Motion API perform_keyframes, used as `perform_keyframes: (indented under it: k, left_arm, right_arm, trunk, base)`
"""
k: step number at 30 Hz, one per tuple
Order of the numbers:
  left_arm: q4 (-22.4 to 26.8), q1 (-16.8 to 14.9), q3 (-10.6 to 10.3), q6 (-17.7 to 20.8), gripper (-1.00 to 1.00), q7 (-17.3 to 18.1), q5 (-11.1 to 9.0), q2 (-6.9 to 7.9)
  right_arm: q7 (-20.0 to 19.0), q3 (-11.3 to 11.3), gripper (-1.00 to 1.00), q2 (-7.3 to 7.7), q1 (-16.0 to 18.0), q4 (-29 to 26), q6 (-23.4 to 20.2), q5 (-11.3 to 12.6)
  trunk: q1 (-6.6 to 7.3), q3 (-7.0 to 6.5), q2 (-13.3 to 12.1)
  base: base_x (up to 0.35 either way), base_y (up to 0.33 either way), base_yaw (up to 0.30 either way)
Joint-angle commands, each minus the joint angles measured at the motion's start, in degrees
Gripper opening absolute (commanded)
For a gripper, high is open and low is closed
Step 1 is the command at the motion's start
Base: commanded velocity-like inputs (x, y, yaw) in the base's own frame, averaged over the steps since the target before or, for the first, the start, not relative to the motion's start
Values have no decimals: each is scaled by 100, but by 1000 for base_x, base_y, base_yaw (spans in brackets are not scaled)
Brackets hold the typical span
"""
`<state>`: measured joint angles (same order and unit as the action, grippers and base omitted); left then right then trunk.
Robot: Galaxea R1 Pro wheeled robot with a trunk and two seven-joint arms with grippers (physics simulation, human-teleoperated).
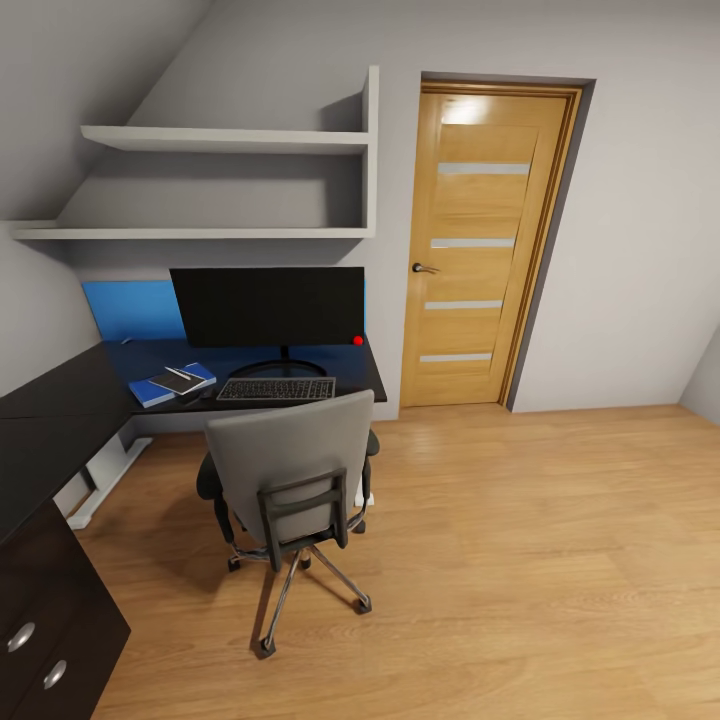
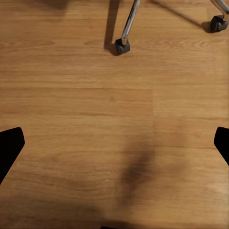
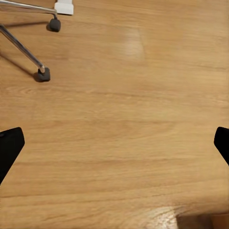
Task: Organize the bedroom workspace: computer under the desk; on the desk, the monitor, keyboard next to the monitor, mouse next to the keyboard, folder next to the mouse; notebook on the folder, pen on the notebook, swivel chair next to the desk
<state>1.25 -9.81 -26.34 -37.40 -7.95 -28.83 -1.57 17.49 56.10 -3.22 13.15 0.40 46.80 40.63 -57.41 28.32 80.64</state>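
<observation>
Both grippers, left (image 2: 114, 143) and right (image 3: 114, 143), hang released over bare floor (image 2: 95, 95), while folder (image 1: 150, 391), notebook (image 1: 183, 381), pen (image 1: 180, 374), keyboard (image 1: 276, 389) and monitor (image 1: 268, 306) sit on the counter (image 1: 60, 385); the swivel chair (image 1: 290, 460) stands just beside it, so a final check appears next.

A tall light wooden door with four narrow frosted glass strips (image 1: 483, 245) is standing closed in the pale grey wall, and its small metal lever handle (image 1: 425, 268) is sitting on its left edge. Two long white wall shelves (image 1: 225, 140) are hanging left of the door.
</observation>
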Motion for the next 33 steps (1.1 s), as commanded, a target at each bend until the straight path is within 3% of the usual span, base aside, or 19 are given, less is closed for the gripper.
perform_keyframes:
  k: [1, 33]
  left_arm:
    - [-2, -3, -52, -13, 100, -37, -14, -1]
    - [-2, -3, -47, -4, 100, -40, -17, 12]
  right_arm:
    - [53, 46, 100, -3, 3, 4, 1, -3]
    - [53, 49, 100, -3, 3, 4, -2, -3]
  trunk:
    - [0, 6, 3]
    - [0, 6, 3]
  base:
    - [0, 0, 0]
    - [0, 0, 0]
